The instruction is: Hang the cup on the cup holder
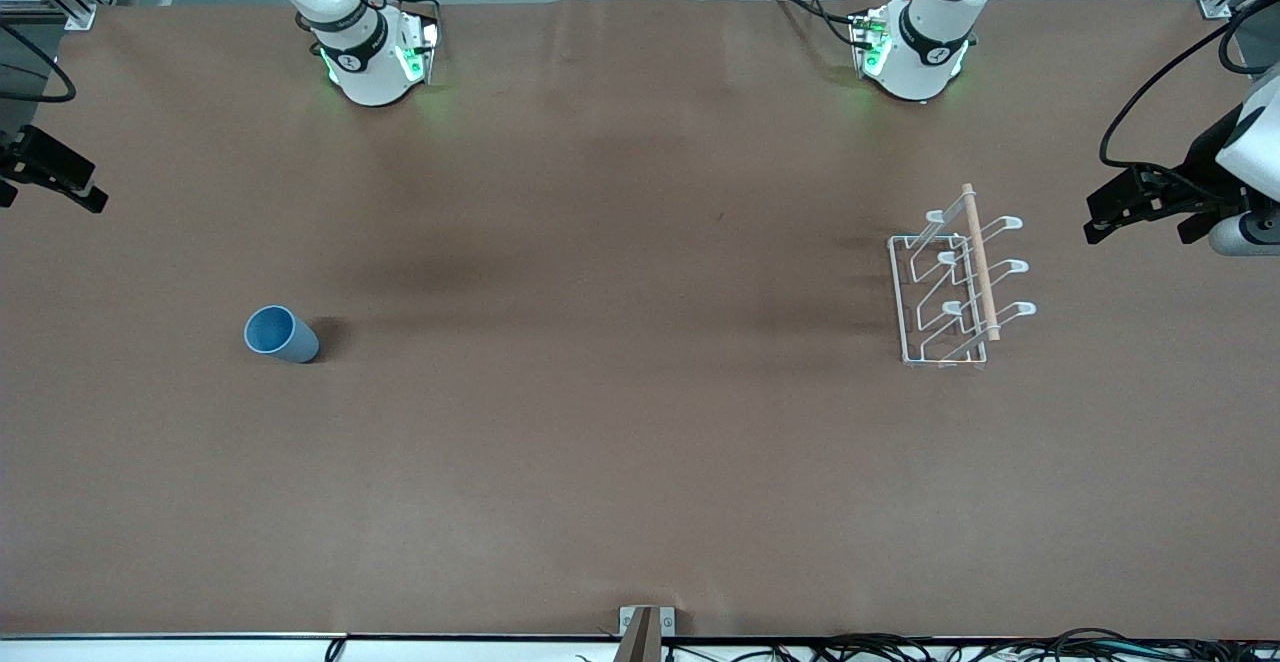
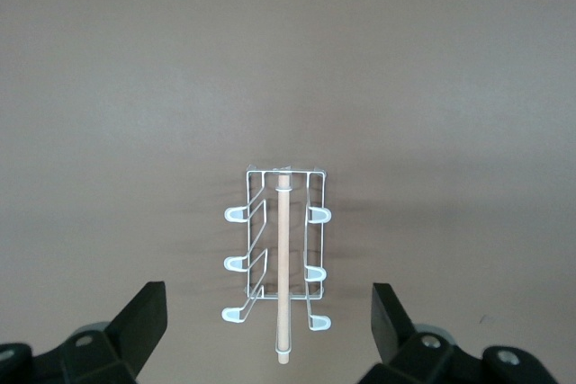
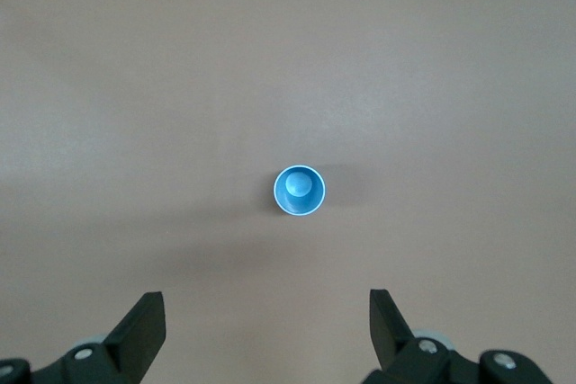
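No step is yet begun: the small light-blue plastic cup [image 1: 281, 334] stands mid-left of the front view, the white wire cup holder [image 1: 955, 287] mid-right, so the spread-jawed right gripper [image 3: 267, 330] must be lowered around the cup while the left gripper [image 2: 270, 330], jaws likewise spread, waits.

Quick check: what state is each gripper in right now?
Left gripper: open, empty, up over the cup holder.
Right gripper: open, empty, up over the cup.

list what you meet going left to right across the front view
right pincer → cup → cup holder → left pincer
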Robot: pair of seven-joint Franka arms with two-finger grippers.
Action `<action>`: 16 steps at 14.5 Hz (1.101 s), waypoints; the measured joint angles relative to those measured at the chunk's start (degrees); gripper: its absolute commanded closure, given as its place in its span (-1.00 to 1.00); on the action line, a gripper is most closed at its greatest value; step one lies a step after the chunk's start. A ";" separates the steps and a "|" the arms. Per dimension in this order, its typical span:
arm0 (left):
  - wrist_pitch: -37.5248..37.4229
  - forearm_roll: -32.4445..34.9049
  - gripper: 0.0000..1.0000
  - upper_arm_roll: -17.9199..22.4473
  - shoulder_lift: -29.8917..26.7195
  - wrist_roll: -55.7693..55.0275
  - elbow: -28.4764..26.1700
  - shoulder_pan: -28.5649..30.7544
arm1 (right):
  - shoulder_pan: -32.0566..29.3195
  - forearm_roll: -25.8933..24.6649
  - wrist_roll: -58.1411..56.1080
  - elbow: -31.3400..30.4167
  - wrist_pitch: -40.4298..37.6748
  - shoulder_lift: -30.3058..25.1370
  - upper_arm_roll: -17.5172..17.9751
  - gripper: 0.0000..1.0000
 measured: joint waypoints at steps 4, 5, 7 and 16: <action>0.06 0.00 -1.00 0.00 0.15 0.02 0.00 -0.04 | 0.00 0.00 0.00 0.00 -0.01 0.00 0.00 -1.00; 0.14 0.00 -1.00 0.00 0.20 0.02 0.00 -0.07 | 0.00 0.00 0.00 0.00 -0.01 0.00 0.00 -1.00; 0.28 0.00 -1.00 -0.02 0.20 0.01 0.04 -0.09 | 0.00 0.00 0.00 0.00 -0.01 0.00 0.00 -1.00; 0.26 0.00 -1.00 -0.05 0.18 0.01 0.10 -0.09 | -0.17 -0.06 -3.52 -6.42 -0.68 1.35 -0.42 -1.00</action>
